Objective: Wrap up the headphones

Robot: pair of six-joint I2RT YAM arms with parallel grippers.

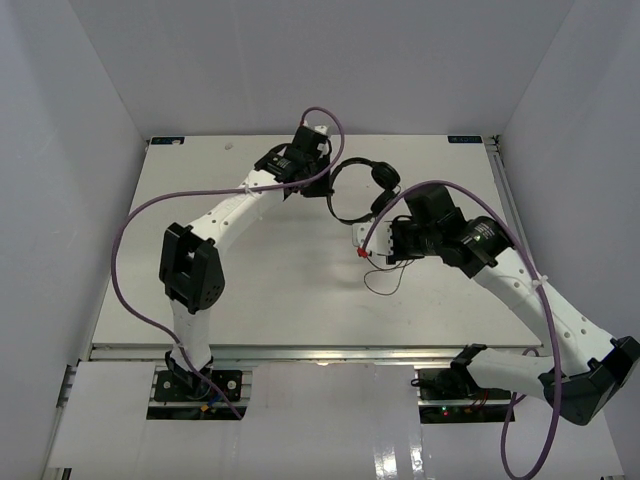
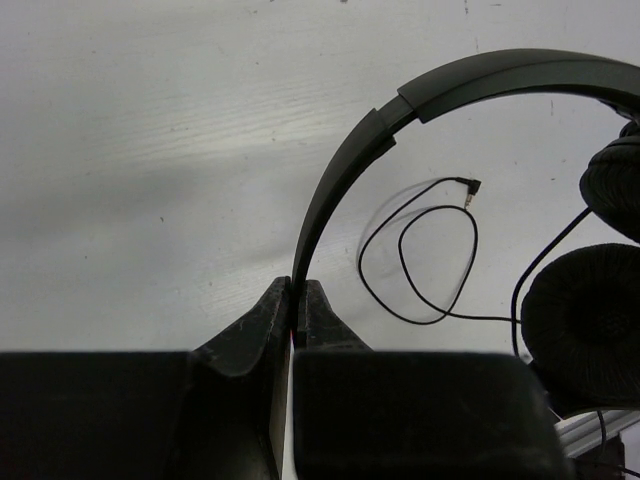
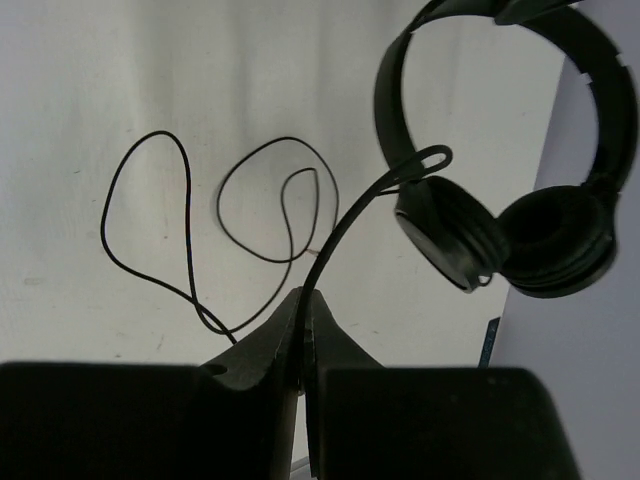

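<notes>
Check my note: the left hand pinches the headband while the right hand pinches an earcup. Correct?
No: the right hand is shut on the thin cord, not an earcup. The right wrist view shows the cord running in between its jaws, with both earcups untouched. The left hand does pinch the headband.

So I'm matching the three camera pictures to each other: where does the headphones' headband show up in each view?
Top external: the headband, a thin arc just above centre, open to the right.
Left wrist: it rises from the shut left claw and sweeps to the upper right.
Right wrist: upper right, looping above the earcups.
Shared landmark: the two round earcups at its ends.
</notes>
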